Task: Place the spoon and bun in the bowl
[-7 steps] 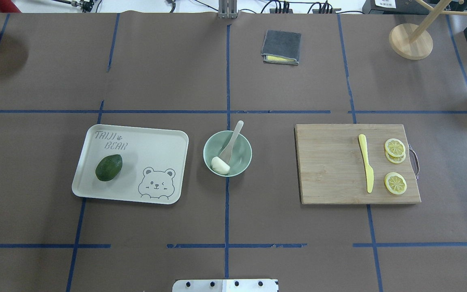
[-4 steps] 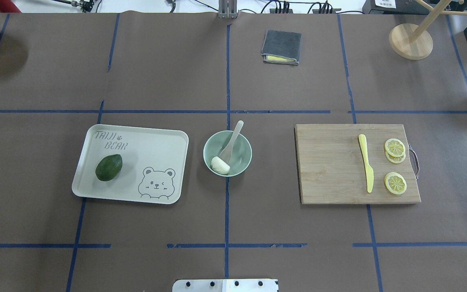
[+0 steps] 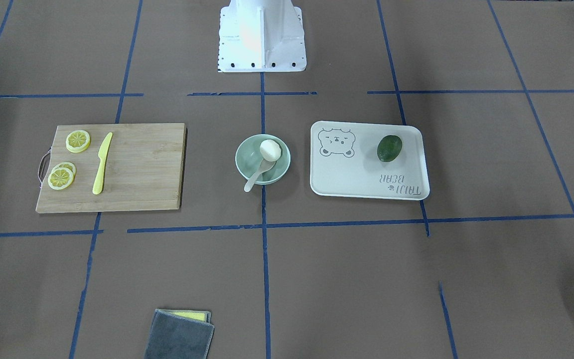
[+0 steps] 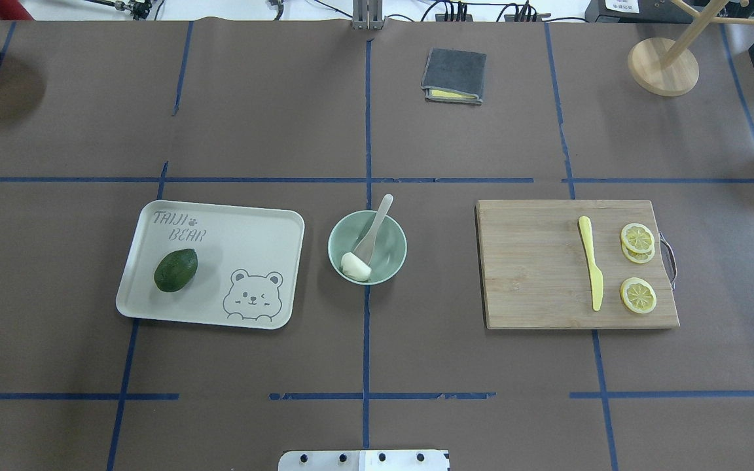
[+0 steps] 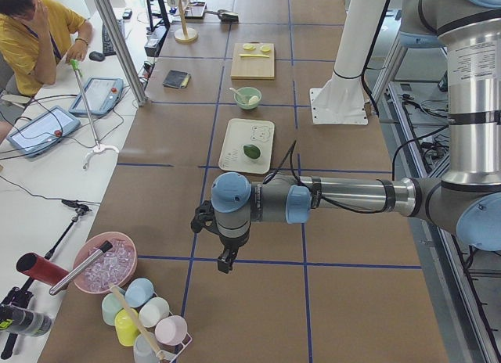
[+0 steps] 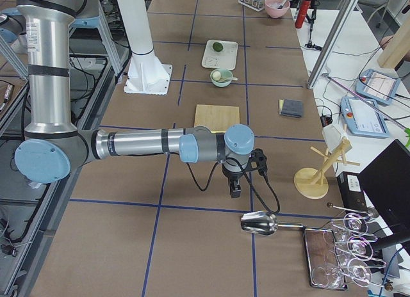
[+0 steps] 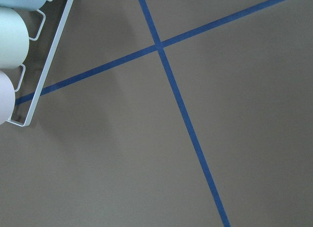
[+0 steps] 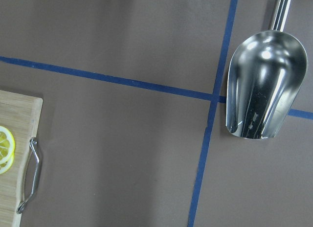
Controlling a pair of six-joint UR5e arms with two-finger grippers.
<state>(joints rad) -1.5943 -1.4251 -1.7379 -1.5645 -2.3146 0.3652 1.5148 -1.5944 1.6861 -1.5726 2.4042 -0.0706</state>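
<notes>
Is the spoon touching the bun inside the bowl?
Touching. The overhead view shows the scoop end of the spoon lying against the bun in the bowl, with no gap; the front-facing view agrees.

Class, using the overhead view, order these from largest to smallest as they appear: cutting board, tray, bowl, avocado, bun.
1. cutting board and tray: too alike in size to separate
2. bowl
3. avocado
4. bun
</notes>
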